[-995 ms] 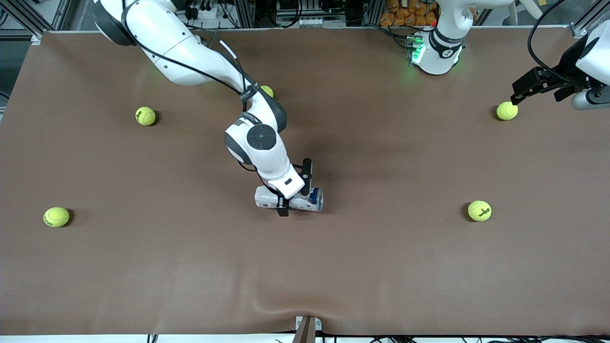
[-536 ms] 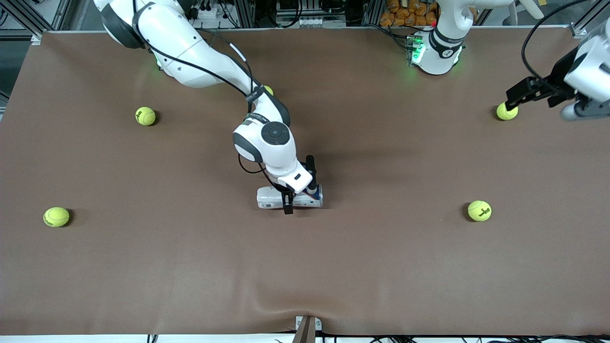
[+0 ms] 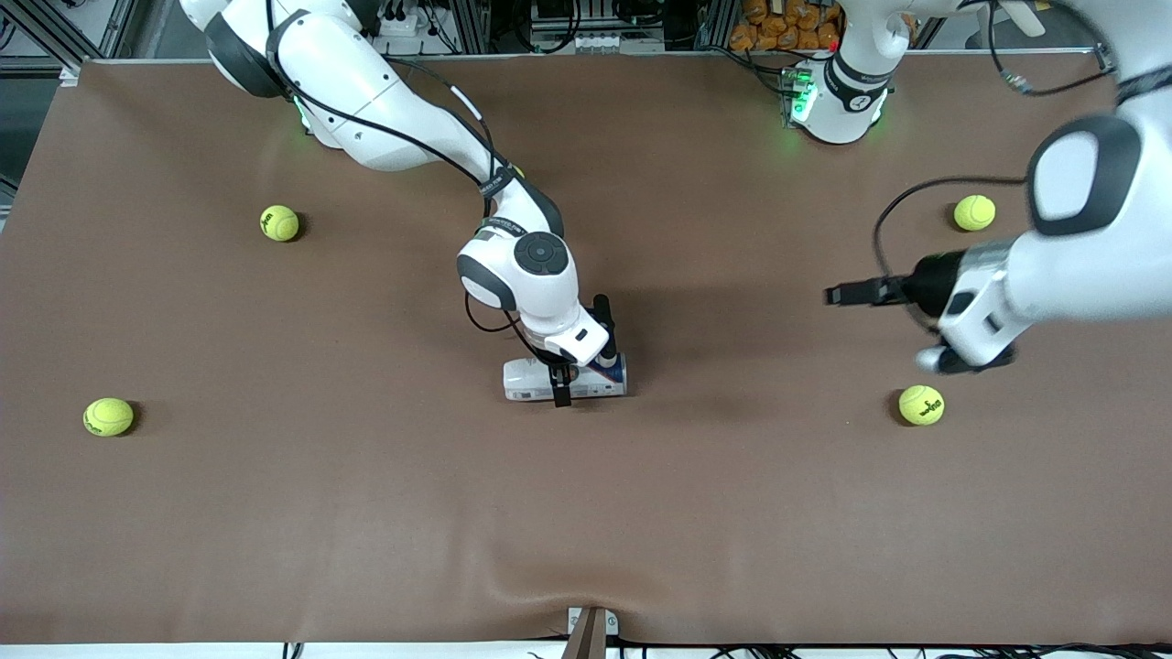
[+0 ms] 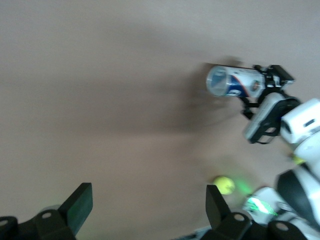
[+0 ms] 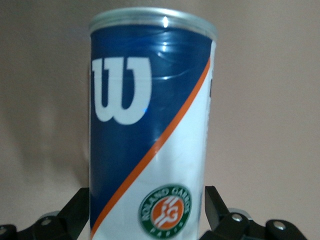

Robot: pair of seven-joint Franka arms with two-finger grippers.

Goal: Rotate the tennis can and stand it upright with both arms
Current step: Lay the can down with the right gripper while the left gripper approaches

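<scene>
The tennis can [image 3: 528, 380] lies on its side on the brown table near the middle, silvery rim toward the left arm's end. My right gripper [image 3: 562, 384] comes down over its middle and is opening around it. In the right wrist view the navy and white label with the "W" logo [image 5: 150, 125] fills the space between the black fingers [image 5: 216, 210]. My left gripper [image 3: 835, 295] is open and empty, in the air over bare table, and points at the can. The left wrist view shows the can [image 4: 230, 82] far off in the right gripper [image 4: 261, 90], up and to the right of the gap between my own spread fingers [image 4: 80, 205].
Yellow-green tennis balls lie scattered: one below the left arm's wrist [image 3: 921, 405], one near the left arm's end [image 3: 974, 212], two toward the right arm's end [image 3: 279, 222] [image 3: 108, 416]. Another ball [image 4: 224, 184] shows in the left wrist view by the right arm's green-lit base.
The left arm has swung in from the ball at its end of the table toward the can. The right gripper and the can have shifted slightly toward the left arm's end.
</scene>
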